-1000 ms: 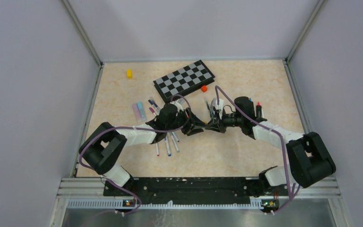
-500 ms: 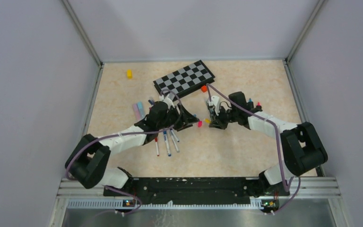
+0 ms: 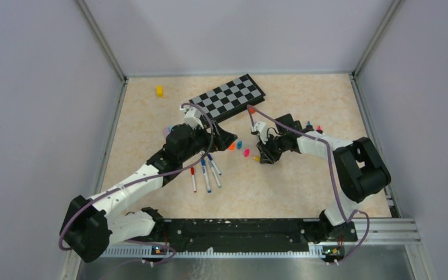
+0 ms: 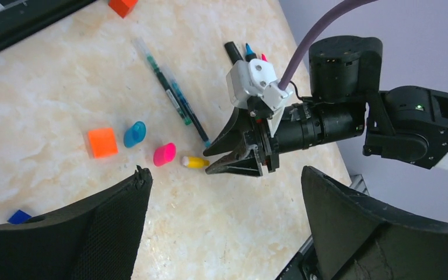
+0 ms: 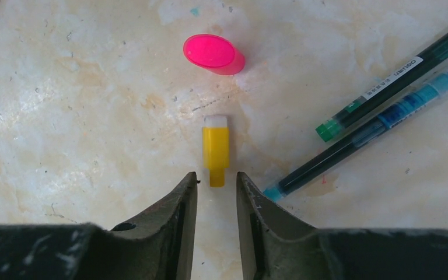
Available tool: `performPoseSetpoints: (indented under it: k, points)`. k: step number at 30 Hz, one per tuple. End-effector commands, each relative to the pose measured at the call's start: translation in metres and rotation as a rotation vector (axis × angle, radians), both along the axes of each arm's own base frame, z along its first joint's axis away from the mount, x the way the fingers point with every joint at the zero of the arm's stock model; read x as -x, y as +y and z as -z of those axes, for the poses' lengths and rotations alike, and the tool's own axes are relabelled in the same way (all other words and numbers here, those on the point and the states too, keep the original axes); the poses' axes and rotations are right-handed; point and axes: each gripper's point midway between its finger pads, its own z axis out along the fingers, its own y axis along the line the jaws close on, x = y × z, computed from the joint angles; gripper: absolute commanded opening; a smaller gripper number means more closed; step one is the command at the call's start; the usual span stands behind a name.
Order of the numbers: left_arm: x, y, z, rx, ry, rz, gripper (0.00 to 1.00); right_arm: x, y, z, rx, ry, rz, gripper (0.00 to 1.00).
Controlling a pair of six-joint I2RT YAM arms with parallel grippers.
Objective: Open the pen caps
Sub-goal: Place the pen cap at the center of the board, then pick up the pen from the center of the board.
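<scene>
Tabletop [image 3: 303, 181] is matte beige stone-pattern laminate, flat, so small things lie where they are set. Chessboard [image 3: 226, 97] sits at the far side, a thin black-and-grey slab clear of the work. Left gripper [image 4: 226, 175] hangs above the middle with its dark textured fingers spread wide and nothing between them, probably parked as a watcher or waiting for the next pen. Right gripper [image 5: 216, 178] is low at the surface, jaws only a narrow gap apart and gripping nothing; I read it as lined up on the cap just ahead. White markers [image 3: 205, 172] lie side by side near the left arm, thin round barrels with coloured ends. Two slim clear-barrelled pens [image 5: 385, 87] with green and teal ink lie slanted just to one side of the right gripper. Loose caps sit in a short row between the arms, glossy hard plastic: orange cap [image 4: 102, 142] looks squarish, blue cap [image 4: 134, 133] rounded, pink cap [image 5: 213, 53] oval and hollow-looking. Yellow cap [image 5: 216, 149] is smallest, boxy with a white end, its narrow nub pointing into the gap between the right fingertips, not visibly pinched.
</scene>
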Motion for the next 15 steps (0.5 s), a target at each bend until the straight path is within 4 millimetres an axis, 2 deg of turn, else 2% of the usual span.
performPoseSetpoints:
  k: [1,6,10,12,15]
  points:
    - [-0.004,0.012,-0.01,-0.021,-0.103,-0.03,0.99,-0.01,0.013,-0.022,-0.043,-0.026,0.004,0.32]
    - [-0.001,0.013,-0.018,-0.017,-0.132,-0.02,0.99,-0.014,0.015,-0.045,-0.102,-0.016,0.009,0.35]
    - [-0.001,0.02,-0.026,-0.022,-0.183,-0.04,0.99,-0.022,0.005,-0.064,-0.179,-0.035,0.049,0.36]
    - [0.0,0.021,-0.027,-0.015,-0.2,-0.044,0.99,-0.031,-0.002,-0.065,-0.179,-0.058,0.101,0.36]
    - [0.0,0.022,-0.021,0.009,-0.192,-0.053,0.99,-0.05,-0.011,-0.055,-0.144,-0.088,0.227,0.36]
